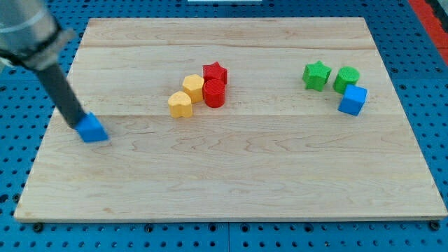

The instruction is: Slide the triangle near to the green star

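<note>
Touching the blue triangle (92, 129) from the view's upper left, my tip (77, 127) is the bare lower end of a dark rod with no jaws to open or close; it grips nothing and simply rests against that block's left edge. Above the tip the rod slants up and toward the view's left, where it meets a blurred grey arm in the top left corner.

Taking the blue triangle as the landmark: it sits near the left edge of the wooden board (231, 189), about midway down. Well to its right and a little higher lies a cluster of four blocks. Nearest the triangle is a yellow heart-like block (180, 104), then a yellow hexagon (193, 87) just up and right of that, touching or almost touching it. Next comes a red cylinder (214, 92), and above it a red star (215, 73), both pressed close together.

Far across the board from the triangle, toward the view's upper right, stands the green star (316, 75). Just beyond it is a green rounded block (346, 78), its exact shape unclear, and a blue cube (352, 100) sits just below that one
</note>
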